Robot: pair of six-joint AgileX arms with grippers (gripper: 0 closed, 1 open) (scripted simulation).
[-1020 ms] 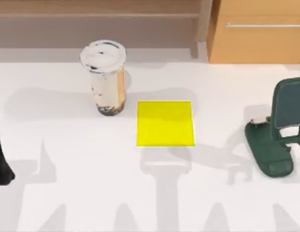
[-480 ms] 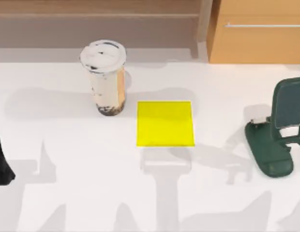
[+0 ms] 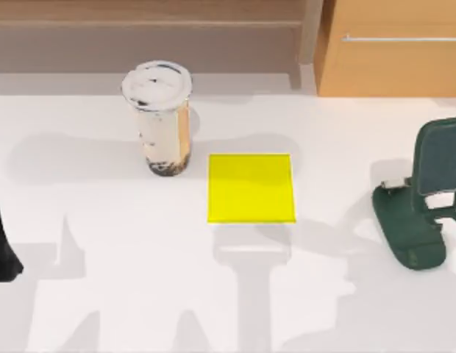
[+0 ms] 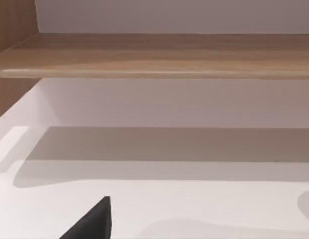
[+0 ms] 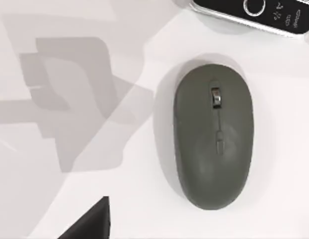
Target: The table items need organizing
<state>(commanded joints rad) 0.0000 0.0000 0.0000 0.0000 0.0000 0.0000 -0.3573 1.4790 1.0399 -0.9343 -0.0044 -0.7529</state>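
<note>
1. Cup (image 3: 161, 118) stands upright nr the tabletop's (image 3: 103, 294) far edge, left of centre. Yellow pad (image 3: 251, 187) lies just beside it, mid-tabletop, bare.
2. Green phone stand (image 3: 419, 198) sits at the right edge, nothing on it. Wooden cabinet (image 3: 393, 48) is beyond the far right corner.
3. Left arm (image 3: 1, 246) shows as a dark shape at the left edge, idle. Fingers: can't tell, spread or pressed together.
4. Right wrist view looks straight down on the mouse (image 5: 214, 134), lying flat, with the smartphone (image 5: 259, 12) just past its wheel end, apart from it.
5. Right fingers: can't tell either.
6. Handling, my read: mouse is light, rigid, smooth domed shell, prob slippery on top. Best to pinch across its narrow sides, mid-length.
7. Phone is thin and flat, so hard to get under; grip by the long edges. Cup is tall, top-heavy, liquid inside, so take it mid-body and keep it upright.
8. Left wrist view gives a wood shelf (image 4: 154, 55) and the wall (image 4: 169, 15).
</note>
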